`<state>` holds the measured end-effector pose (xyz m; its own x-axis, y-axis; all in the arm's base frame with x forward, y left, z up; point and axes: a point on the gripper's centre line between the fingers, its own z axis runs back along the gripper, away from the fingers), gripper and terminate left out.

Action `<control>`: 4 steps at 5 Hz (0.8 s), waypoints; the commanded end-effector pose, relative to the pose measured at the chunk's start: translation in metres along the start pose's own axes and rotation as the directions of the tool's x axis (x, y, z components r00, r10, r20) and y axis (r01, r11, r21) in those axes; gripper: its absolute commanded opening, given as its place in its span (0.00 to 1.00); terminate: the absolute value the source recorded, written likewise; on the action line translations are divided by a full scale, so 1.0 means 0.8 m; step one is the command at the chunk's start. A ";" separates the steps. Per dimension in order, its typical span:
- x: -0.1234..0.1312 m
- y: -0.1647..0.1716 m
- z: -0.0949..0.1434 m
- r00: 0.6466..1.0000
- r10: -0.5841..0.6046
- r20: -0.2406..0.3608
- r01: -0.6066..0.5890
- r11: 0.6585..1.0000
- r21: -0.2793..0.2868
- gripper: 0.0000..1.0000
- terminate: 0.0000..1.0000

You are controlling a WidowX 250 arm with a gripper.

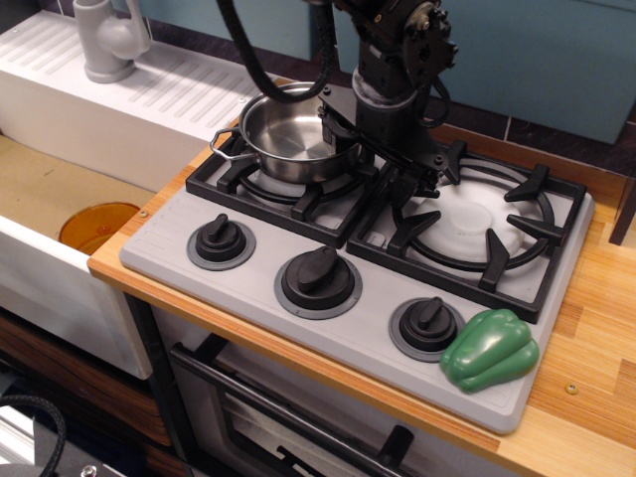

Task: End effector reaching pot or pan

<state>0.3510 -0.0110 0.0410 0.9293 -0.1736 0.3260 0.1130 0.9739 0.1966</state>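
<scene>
The shiny steel pot (281, 137) sits level on the back left burner of the grey toy stove (169, 246), its left loop handle pointing at the sink. My black gripper (370, 154) hangs low over the pot's right side. Its jaws stand wide and straddle the right rim: one finger (333, 121) is inside the pot against the wall, the other (401, 181) is outside, down at the grate between the burners. The pot's right handle is hidden behind the gripper. Black cables loop up behind the arm.
A green toy pepper (490, 348) lies at the stove's front right corner. Three black knobs (318, 278) line the front. The right burner grate (475, 214) holds nothing. A white sink with a grey faucet (107, 38) and an orange dish (97, 225) is at the left.
</scene>
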 end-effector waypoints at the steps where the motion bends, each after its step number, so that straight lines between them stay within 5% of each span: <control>1: 0.015 0.002 0.019 0.999 0.022 0.036 -0.022 1.000 0.003 1.00 0.00; 3: 0.015 0.002 0.019 0.999 0.022 0.036 -0.022 1.000 0.003 1.00 0.00; 4: 0.015 0.002 0.019 0.999 0.022 0.036 -0.022 1.000 0.003 1.00 1.00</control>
